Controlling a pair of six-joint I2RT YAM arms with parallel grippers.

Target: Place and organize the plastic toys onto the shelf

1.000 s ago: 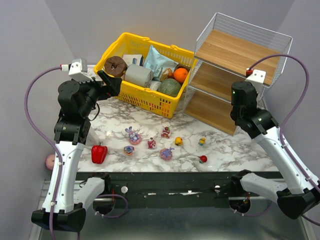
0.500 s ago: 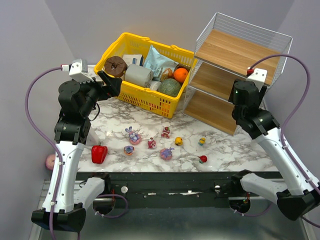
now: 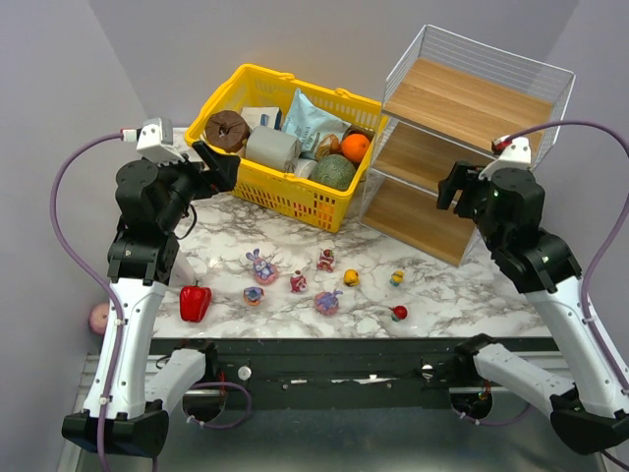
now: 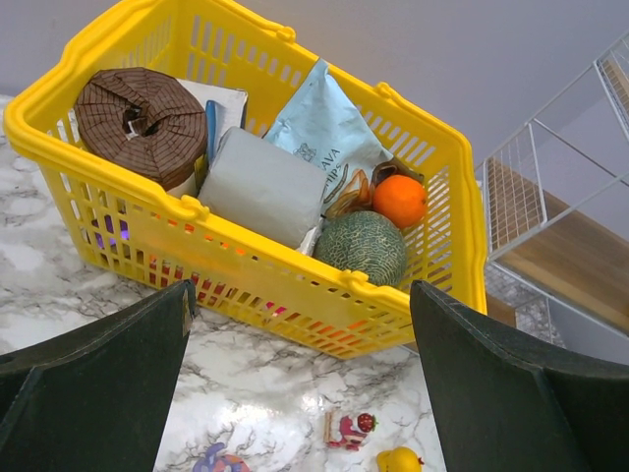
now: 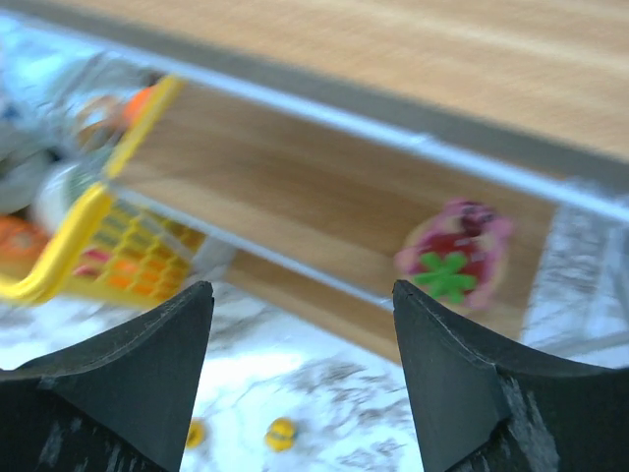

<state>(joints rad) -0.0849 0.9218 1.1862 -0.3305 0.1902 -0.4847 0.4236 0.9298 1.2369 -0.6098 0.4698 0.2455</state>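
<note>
Showed three-tier shelf [image 3: 462, 98], light boards in white wire, long axis slanting down-right; blurred pink-red toy [image 5: 454, 258] on one board; left gripper [image 4: 302, 290], right gripper [image 5: 303, 285] jaws wide, empty.

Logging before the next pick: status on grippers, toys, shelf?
Left gripper open, empty, by yellow basket. Right gripper open, empty, at shelf. One pink toy on a shelf board; eight toys on table. Nothing blocking shelf.

- The basket [image 3: 285, 202] stands at the back of the table [image 3: 452, 295], with the shelf [image 3: 462, 98] just beside it on the right.
- The plastic toys [image 3: 327, 302] lie scattered before both.
- A pepper [image 3: 195, 303] lies left of them.
- One toy [image 5: 454, 258] stands on a lower shelf board.
</note>
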